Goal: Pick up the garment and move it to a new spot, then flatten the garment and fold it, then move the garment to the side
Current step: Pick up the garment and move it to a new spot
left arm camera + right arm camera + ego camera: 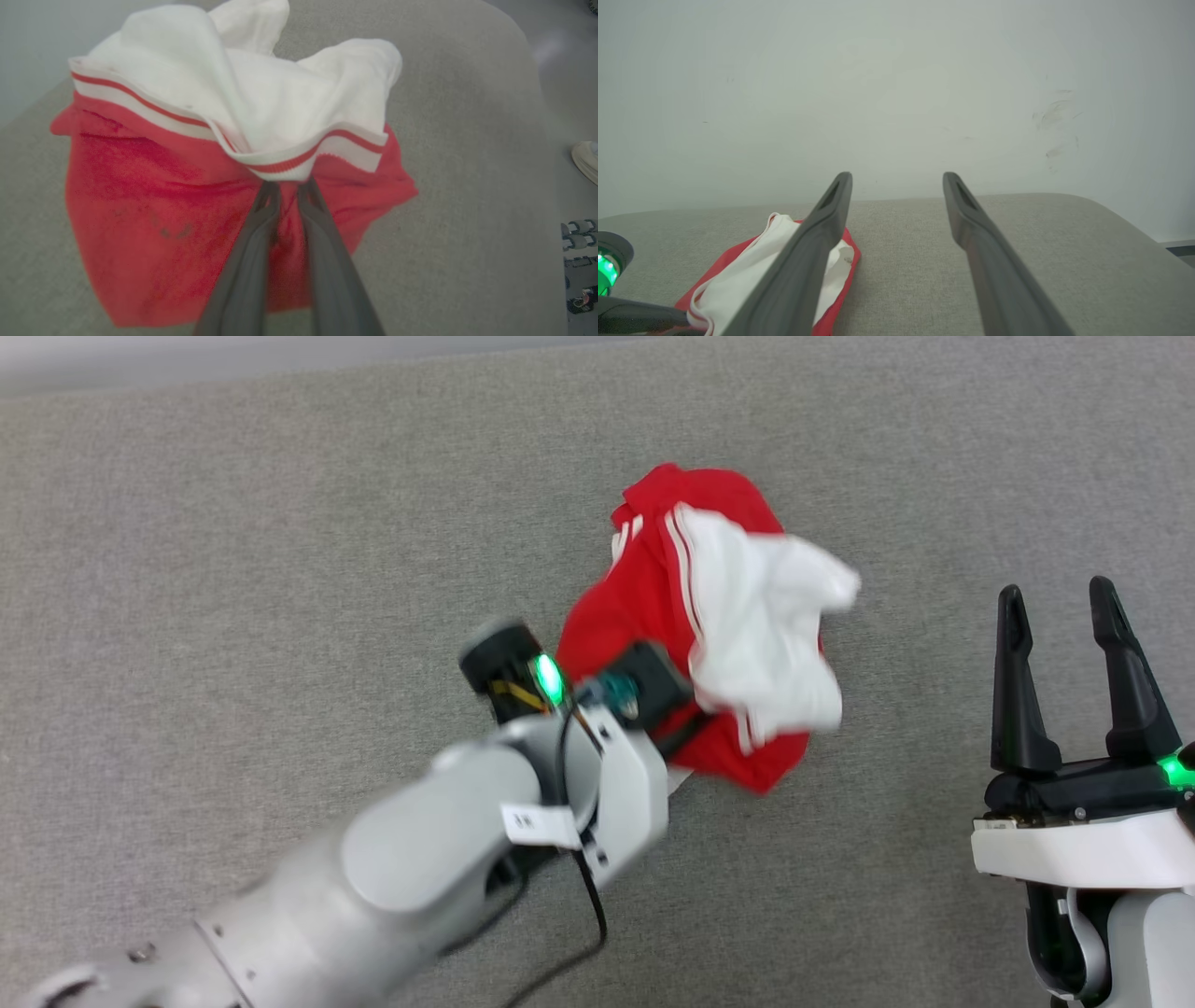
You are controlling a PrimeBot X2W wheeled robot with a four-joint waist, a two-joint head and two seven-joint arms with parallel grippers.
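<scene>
The garment (653, 607) is a crumpled red jersey with white sleeves and red-white striped trim, bunched on the grey surface near the middle of the head view. My left gripper (286, 185) is shut on the garment's striped sleeve trim, its two fingers pinched together under the white cloth (243, 93); in the head view the wrist (635, 695) covers the fingertips at the garment's near edge. My right gripper (1060, 607) stands open at the right, apart from the garment, with nothing between its fingers (896, 179). The garment (738, 275) lies low and left in the right wrist view.
The grey fabric surface (233, 569) spreads all around the garment. A pale wall (896, 84) rises behind its far edge. A white shoe (586, 161) and small items on the floor (579, 242) sit beyond the surface's right edge in the left wrist view.
</scene>
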